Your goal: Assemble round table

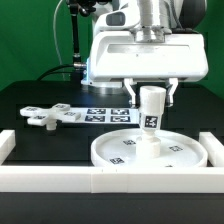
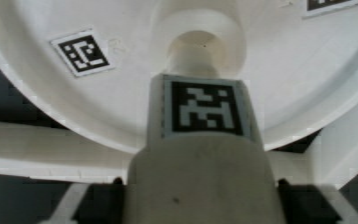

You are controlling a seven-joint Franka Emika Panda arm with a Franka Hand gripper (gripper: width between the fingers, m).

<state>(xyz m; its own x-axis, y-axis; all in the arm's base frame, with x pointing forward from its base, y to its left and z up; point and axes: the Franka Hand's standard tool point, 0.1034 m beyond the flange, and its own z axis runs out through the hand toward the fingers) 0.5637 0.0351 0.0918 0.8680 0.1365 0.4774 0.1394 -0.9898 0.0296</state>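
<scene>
Black tabletop (image 1: 40, 92), upright leg (image 1: 151, 110) in pincer (image 1: 152, 97), at disc (image 1: 120, 152) centre

White leg (image 1: 150, 110) upright at centre of round disc (image 1: 180, 153); cross-shaped foot (image 1: 45, 116) well apart.

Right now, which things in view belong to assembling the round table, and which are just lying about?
Part of the job:
- round disc
- cylindrical leg, held upright over the disc's middle by the gripper
- cross-shaped foot, lying apart at the exterior view's left

Just lying about:
- marker board
- white border bars
</scene>
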